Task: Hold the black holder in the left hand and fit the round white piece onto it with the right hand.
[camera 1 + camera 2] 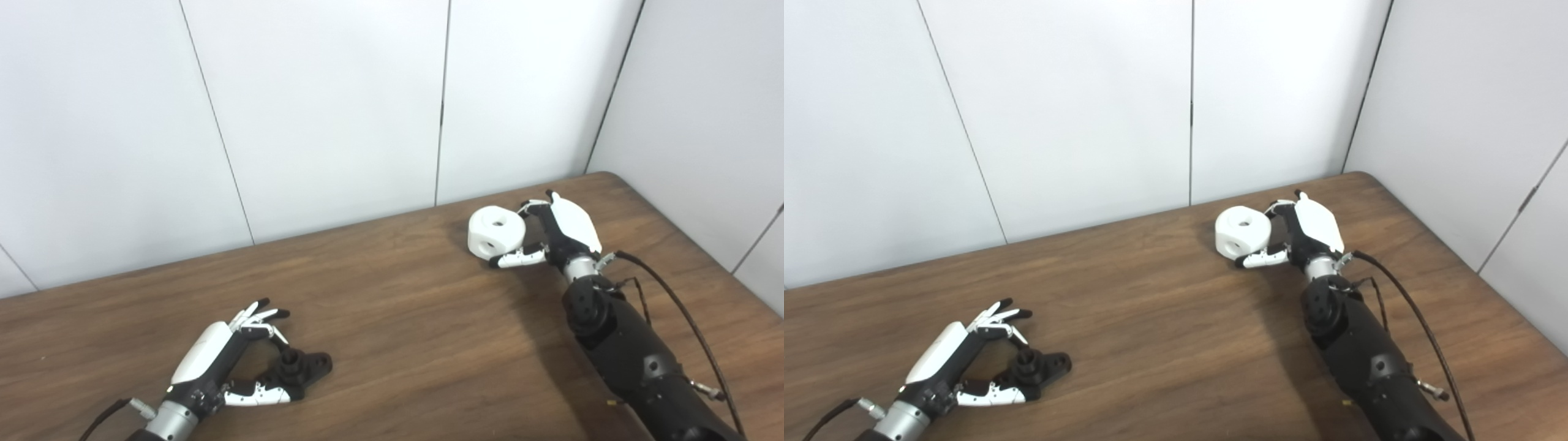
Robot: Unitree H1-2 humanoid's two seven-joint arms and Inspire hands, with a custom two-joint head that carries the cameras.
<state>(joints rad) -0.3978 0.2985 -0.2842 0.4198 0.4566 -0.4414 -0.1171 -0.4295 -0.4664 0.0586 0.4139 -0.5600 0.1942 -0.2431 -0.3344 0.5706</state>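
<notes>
The black holder (304, 366), a flat base with a short upright post, lies on the wooden table (398, 318) at the lower left. My left hand (229, 355) is around it: the thumb (260, 395) presses its near side and one bent finger comes down on the post, while the other fingers (264, 313) stay stretched out. The round white piece (496, 231), with a hole on top and one in its side, sits at the far right of the table. My right hand (560, 229) grips it, thumb along its front and fingers behind it.
White wall panels (331, 104) close off the table's far edge and right side. The table's rounded far right corner (612, 177) is just behind the right hand. A black cable (680, 306) runs along the right forearm.
</notes>
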